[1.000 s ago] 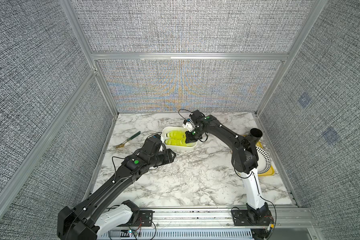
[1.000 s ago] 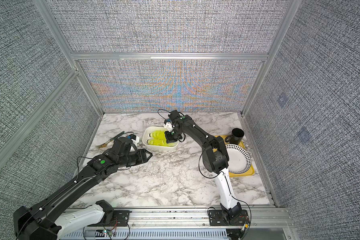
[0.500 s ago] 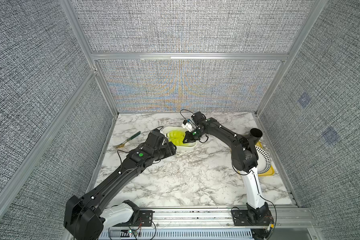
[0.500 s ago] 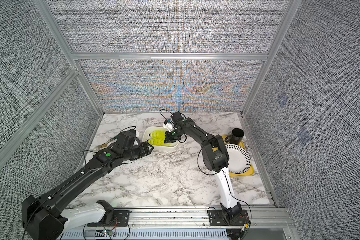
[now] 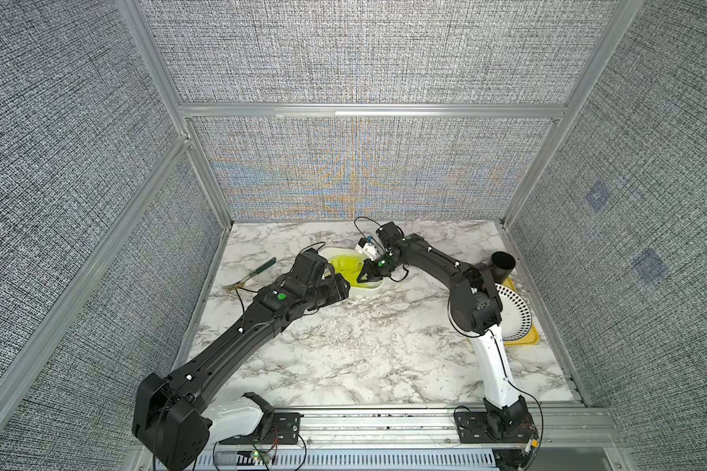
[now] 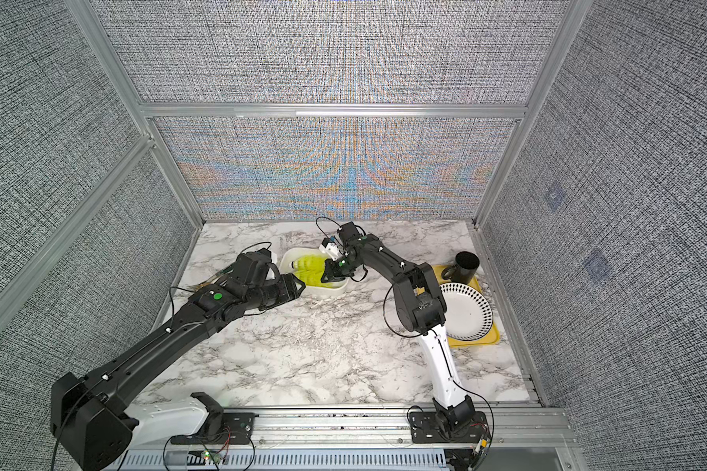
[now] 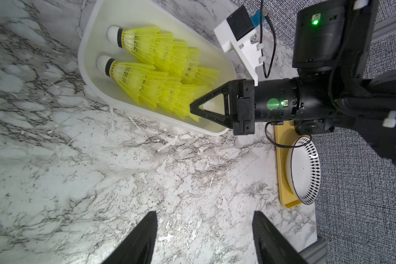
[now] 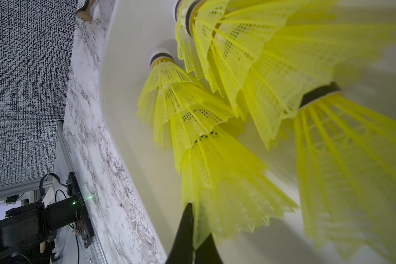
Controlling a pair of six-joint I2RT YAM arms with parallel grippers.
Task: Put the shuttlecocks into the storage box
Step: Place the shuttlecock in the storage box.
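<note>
The white storage box (image 7: 85,45) holds several yellow-green shuttlecocks (image 7: 151,75) nested in two rows, white caps pointing away from the right arm. My right gripper (image 7: 191,106) reaches into the box's near end, shut on the skirt edge of the last shuttlecock (image 8: 226,171); mesh shows pinched between its fingers in the right wrist view (image 8: 196,228). My left gripper (image 7: 205,213) is open and empty over bare marble, just off the box's front-left side. In both top views the box (image 5: 370,290) (image 6: 327,290) lies between the left gripper (image 5: 343,290) (image 6: 301,287) and the right gripper (image 5: 362,279) (image 6: 326,277).
A green-handled fork (image 5: 248,275) lies left of the box, near the left wall. At the right edge a yellow tray (image 6: 472,342) carries a patterned plate (image 6: 468,312) and a black cup (image 6: 465,265). The right arm's elbow stands beside the tray.
My left arm has swung forward and right, up to the box, with its jaws spreading wider. The right gripper has dipped a little lower into the box, still shut.
</note>
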